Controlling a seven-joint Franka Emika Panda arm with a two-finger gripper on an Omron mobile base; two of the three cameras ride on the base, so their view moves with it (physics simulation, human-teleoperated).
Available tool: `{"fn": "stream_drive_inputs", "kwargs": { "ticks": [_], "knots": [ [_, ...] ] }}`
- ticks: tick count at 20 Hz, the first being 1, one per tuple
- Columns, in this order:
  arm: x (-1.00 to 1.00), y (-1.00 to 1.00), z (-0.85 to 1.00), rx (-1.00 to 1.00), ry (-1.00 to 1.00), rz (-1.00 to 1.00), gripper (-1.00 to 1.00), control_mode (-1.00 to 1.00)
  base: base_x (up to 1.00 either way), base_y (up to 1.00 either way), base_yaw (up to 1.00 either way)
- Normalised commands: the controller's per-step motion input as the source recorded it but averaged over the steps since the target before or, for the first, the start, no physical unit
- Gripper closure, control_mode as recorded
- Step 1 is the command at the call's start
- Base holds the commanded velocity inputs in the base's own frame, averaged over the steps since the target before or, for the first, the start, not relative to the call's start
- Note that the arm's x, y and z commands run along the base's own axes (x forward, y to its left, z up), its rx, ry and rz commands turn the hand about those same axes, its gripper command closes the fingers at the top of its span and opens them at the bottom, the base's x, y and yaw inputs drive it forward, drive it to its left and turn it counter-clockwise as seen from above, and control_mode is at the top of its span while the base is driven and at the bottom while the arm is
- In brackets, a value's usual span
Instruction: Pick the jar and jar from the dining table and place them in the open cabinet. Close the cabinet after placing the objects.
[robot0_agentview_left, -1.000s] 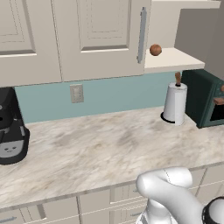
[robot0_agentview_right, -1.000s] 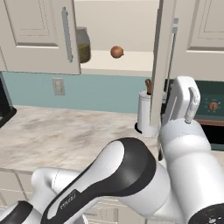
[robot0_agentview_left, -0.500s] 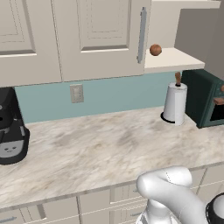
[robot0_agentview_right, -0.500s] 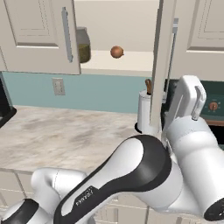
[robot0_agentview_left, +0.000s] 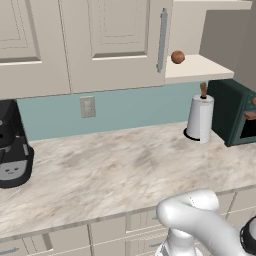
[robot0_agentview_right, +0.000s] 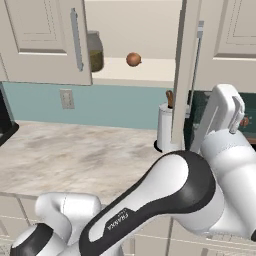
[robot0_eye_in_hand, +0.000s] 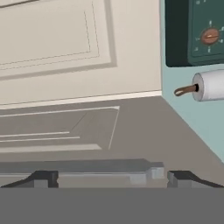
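The cabinet stands open, its right door swung out edge-on with a silver bar handle. On the cream shelf, a jar with olive-green contents sits half behind the left door. My hand is raised just right of the open door, facing its panelled front. In the hand view the gripper is open with nothing held. The door's bar handle lies across the view just above the fingertips. The dining table is out of view.
A small orange-brown ball lies on the shelf. Below it on the marbled counter stand a paper towel roll and a dark green toaster oven. A black coffee machine sits at the counter's far left.
The arm has swung a little to the right, carrying the hand farther from the open door's front. The gripper stays open.
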Motion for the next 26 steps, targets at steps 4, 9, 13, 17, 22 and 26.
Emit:
{"fn": "stream_drive_inputs", "kwargs": {
  "ticks": [4, 9, 13, 17, 22, 26],
  "knots": [
    [0.15, -0.26, -0.01, 0.0, -0.04, 0.11, -1.0, -1.0, 0.0, 0.0, 0.0],
    [0.16, -0.28, -0.04, 0.0, -0.05, 0.12, -1.0, -1.0, 0.0, 0.0, 0.0],
    [0.08, -0.11, -0.05, 0.0, -0.01, 0.09, -1.0, -1.0, 0.0, 0.0, 0.0],
    [0.07, -0.04, -0.07, 0.0, 0.0, 0.06, -1.0, -1.0, 0.0, 0.0, 0.0],
    [0.09, 0.0, -0.05, 0.0, 0.0, 0.03, -1.0, -1.0, 0.0, 0.0, 0.0],
    [0.16, 0.03, -0.02, 0.0, 0.0, 0.02, -1.0, -1.0, 0.0, 0.0, 0.0]
  ]
}}
